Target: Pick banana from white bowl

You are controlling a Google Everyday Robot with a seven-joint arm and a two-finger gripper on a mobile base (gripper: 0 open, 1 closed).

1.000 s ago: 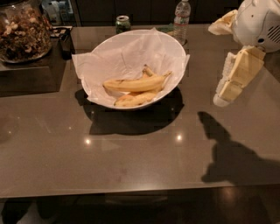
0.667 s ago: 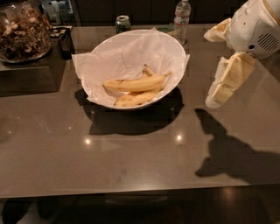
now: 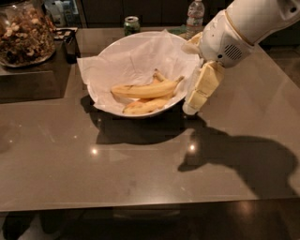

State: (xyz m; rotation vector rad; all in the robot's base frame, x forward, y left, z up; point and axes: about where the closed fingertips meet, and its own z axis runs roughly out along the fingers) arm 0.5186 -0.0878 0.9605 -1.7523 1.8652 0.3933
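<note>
We see a glossy brown stone-look tabletop [image 3: 140, 173] with small light glints and a heavy arm shadow [image 3: 243, 159] at the right; the room behind is dark. At the back stand a glass jar of mixed nuts [image 3: 23, 33] at far left, a green can [image 3: 131, 24] and a clear water bottle [image 3: 195, 13]. The white bowl [image 3: 111, 108] sits mid-table, lined with crinkled white paper [image 3: 136, 61]. The banana [image 3: 145, 89] lies inside it on the paper, long axis roughly left-right across the bowl, with the stem end at the right tilted up toward the bowl's right rim and the blunt end at the left. A shorter, browner banana [image 3: 143, 106] lies just in front of it, touching, close to parallel. The gripper [image 3: 188, 77] hangs at the bowl's right edge, with one finger [image 3: 202, 86] pointing down outside the rim and the other up near the rim's top. The jaws are spread apart and hold nothing, well clear of the banana.
</note>
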